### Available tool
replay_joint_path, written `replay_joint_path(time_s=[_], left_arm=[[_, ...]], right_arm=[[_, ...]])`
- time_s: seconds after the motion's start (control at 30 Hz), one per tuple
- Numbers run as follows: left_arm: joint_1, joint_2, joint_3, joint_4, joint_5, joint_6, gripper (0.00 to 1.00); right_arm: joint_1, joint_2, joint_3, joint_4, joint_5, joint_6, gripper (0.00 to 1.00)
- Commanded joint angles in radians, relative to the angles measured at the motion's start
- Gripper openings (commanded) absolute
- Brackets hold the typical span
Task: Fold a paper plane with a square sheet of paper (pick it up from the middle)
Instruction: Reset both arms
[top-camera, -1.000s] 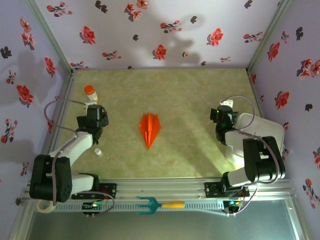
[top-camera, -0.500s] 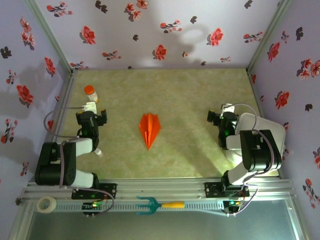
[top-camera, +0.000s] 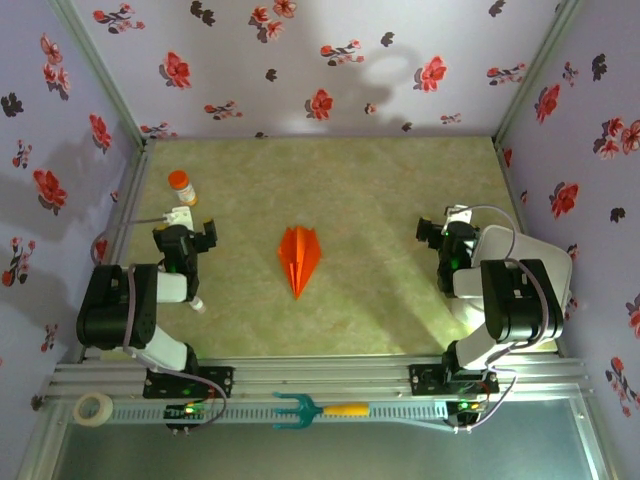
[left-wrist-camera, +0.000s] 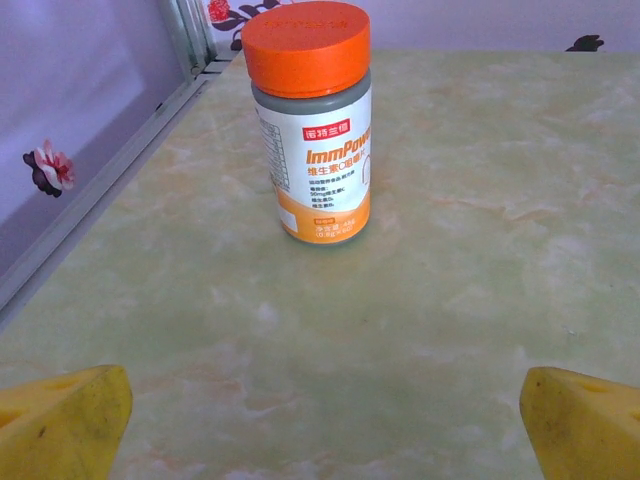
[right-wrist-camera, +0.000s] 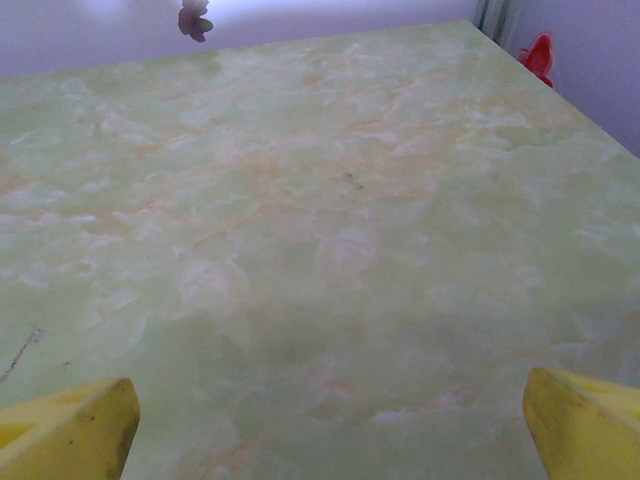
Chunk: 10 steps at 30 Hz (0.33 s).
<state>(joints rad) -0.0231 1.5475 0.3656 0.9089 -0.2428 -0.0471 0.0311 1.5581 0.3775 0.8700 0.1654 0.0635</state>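
The square sheet of paper lies folded into an orange-red paper plane (top-camera: 299, 258), a pointed dart with its tip toward the near edge, flat on the green table's middle. My left gripper (top-camera: 187, 232) rests well to its left, open, with nothing between its yellow fingertips (left-wrist-camera: 62, 425); the left gripper (left-wrist-camera: 325, 430) faces an orange-capped bottle (left-wrist-camera: 312, 120). My right gripper (top-camera: 445, 232) sits well right of the plane, open and empty. In the right wrist view the right gripper (right-wrist-camera: 325, 430) looks over bare table between its yellow fingertips (right-wrist-camera: 585, 425).
The orange-capped bottle (top-camera: 181, 186) stands at the far left. A small white piece (top-camera: 197, 303) lies by the left arm. A white object (top-camera: 555, 262) sits under the right arm. A teal fork tool (top-camera: 320, 409) and a tape roll (top-camera: 93, 407) lie on the front rail.
Both grippers have opened wider. The paper plane has not moved.
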Motion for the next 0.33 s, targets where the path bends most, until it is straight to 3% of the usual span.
replay_joint_path(time_s=[0.0, 0.3], left_arm=[[0.006, -0.001, 0.005, 0.030, -0.026, -0.016, 1.00], [0.006, -0.002, 0.007, 0.026, -0.026, -0.016, 1.00]], right_arm=[[-0.007, -0.001, 0.013, 0.009, 0.029, 0.022, 0.99], [-0.007, -0.001, 0.015, 0.005, 0.021, 0.021, 0.99]])
